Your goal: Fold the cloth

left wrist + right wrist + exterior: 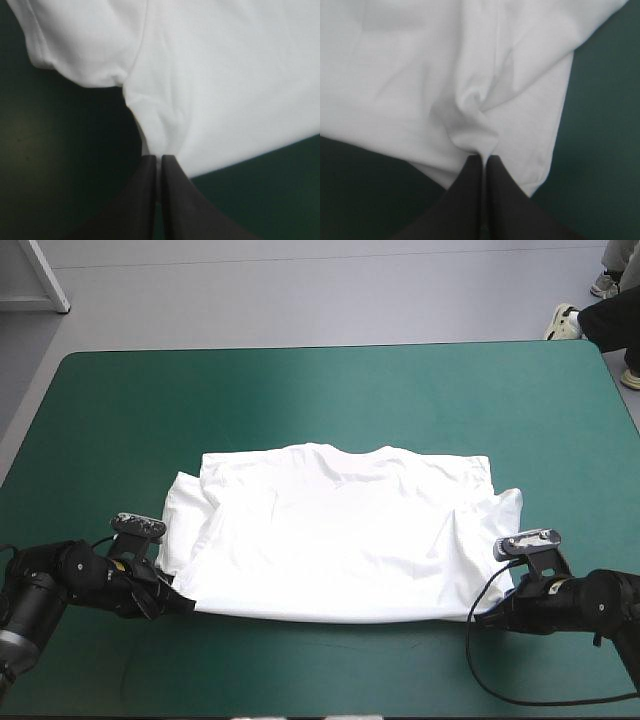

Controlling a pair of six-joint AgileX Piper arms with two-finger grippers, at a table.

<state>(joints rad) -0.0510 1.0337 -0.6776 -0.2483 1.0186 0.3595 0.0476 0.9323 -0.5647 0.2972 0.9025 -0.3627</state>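
The white T-shirt lies folded across the middle of the teal-green table, its doubled edge toward the near side and both sleeves poking out at the sides. My left gripper is shut on the T-shirt at its near left corner; in the left wrist view the cloth bunches into the tips of my left gripper. My right gripper is shut on the T-shirt at the near right corner. In the right wrist view a pinched fold of cloth runs into the tips of my right gripper.
Bare teal-green cover stretches from the shirt to the far edge. A narrower strip of cover lies between the shirt and the near edge.
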